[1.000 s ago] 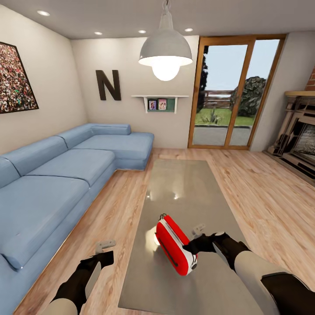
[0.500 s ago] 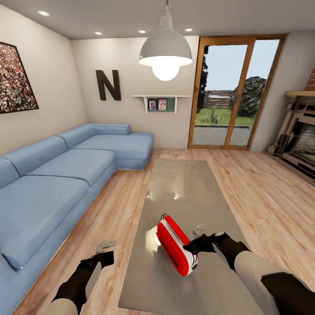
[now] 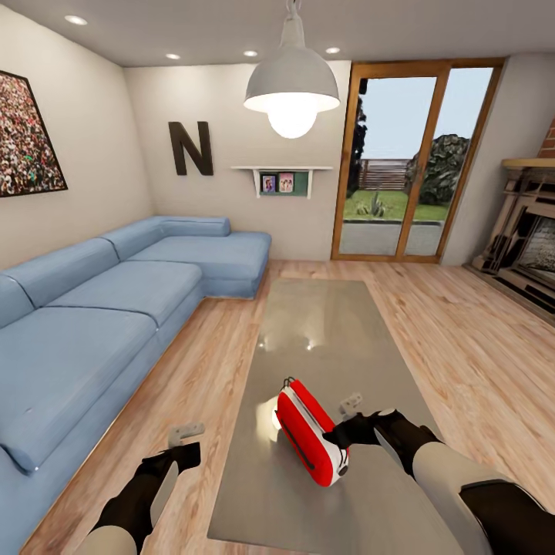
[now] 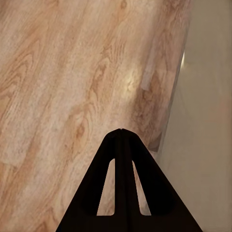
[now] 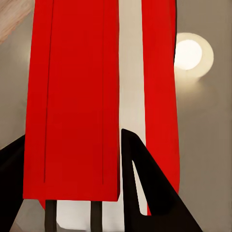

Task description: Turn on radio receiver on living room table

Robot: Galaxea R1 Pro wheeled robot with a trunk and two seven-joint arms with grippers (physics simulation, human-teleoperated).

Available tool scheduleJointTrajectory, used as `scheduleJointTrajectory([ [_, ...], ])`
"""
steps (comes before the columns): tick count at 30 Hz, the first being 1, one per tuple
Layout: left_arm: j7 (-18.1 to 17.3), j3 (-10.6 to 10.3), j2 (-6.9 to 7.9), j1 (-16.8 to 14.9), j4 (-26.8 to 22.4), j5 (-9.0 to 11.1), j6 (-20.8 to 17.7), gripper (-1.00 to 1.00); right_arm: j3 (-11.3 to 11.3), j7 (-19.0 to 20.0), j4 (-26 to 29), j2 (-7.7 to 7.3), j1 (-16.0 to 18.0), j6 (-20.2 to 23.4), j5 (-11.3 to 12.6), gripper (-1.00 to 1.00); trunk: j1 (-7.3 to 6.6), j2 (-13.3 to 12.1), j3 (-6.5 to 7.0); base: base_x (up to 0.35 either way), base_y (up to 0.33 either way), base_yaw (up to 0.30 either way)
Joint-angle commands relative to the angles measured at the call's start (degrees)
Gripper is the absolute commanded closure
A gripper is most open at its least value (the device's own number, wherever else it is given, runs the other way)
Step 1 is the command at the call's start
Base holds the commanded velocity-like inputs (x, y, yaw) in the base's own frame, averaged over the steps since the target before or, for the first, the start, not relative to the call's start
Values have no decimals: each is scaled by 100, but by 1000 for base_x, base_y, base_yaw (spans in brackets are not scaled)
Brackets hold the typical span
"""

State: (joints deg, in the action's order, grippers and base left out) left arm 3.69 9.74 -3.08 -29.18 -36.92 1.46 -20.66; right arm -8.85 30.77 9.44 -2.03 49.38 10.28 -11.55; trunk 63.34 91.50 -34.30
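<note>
Glossy table [image 3: 324, 324] holds the radio receiver [image 3: 311, 432] between spread right fingers [image 5: 145, 183]; left fingers [image 4: 121, 145] clenched.

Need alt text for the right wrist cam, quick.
Close-up of the red radio receiver with its white end face, standing on the glossy grey table. The right pincer has one dark finger on each side of it; a lamp reflection glows on the table.
</note>
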Motion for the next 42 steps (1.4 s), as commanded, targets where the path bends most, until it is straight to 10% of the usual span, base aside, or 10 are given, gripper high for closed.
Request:
scheduleJointTrajectory([
  [1, 0, -3, 0, 0, 0, 0, 0, 100, 32, 0, 5, 0, 1, 1, 30, 100, 0, 0, 0, 0, 0, 0],
  [18, 0, -7, -8, 0, 0, -5, -2, 100, 32, -6, 5, 9, 1, 4, 29, 100, 176, 321, -143, 0, 0, 0],
  [19, 0, -7, -8, 0, 0, -1, -2, 100, 32, -8, 5, 9, 1, 5, 27, -100, 176, 321, -143, 0, 0, 0],
  [42, 0, -7, 4, 0, 0, -4, -2, 100, 32, -9, 5, 18, 1, 1, 22, -100, 154, 281, -125, 0, 0, 0],
])
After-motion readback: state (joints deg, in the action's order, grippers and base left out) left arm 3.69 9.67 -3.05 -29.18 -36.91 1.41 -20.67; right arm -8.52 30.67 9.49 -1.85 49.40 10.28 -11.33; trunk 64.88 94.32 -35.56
